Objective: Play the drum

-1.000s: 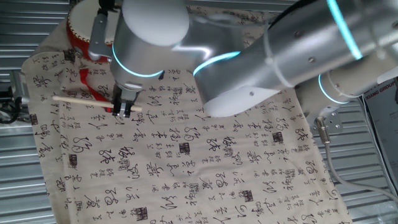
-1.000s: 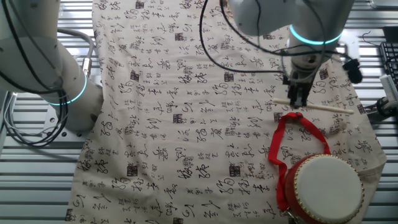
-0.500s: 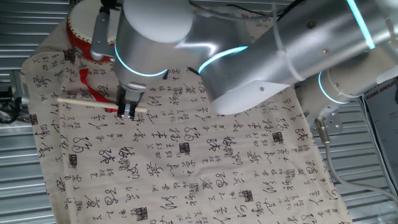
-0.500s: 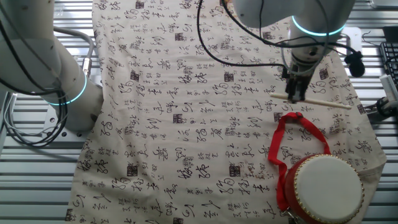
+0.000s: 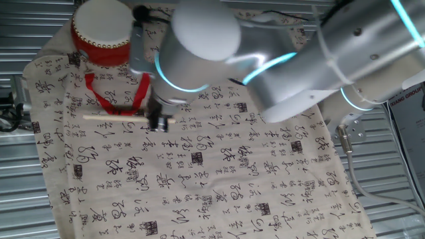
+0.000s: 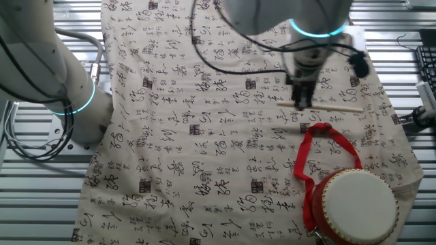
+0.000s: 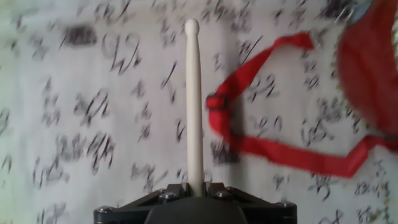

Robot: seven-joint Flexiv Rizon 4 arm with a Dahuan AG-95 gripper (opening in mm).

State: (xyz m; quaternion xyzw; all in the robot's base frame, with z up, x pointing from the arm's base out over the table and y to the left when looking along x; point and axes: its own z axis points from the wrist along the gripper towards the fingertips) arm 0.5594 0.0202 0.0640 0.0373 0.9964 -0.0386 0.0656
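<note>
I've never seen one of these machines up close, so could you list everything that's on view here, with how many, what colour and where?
drum: one, red body with cream-white head, at a corner of the cloth, apart from the arm.
strap: one, red, looped on the cloth from the drum toward the stick.
stick: one, thin pale wood, held at one end, its length reaching out above the cloth next to the strap.
cloth: one, beige with black calligraphy and small dark stamps, spread over the table.
table: one, grey ribbed metal, showing around the cloth.
cables: a few, black, at the table's edge by the arm's base.
arm: one, silver with glowing cyan rings, reaching over the cloth.
pincer: one, dark, shut on the stick.
</note>
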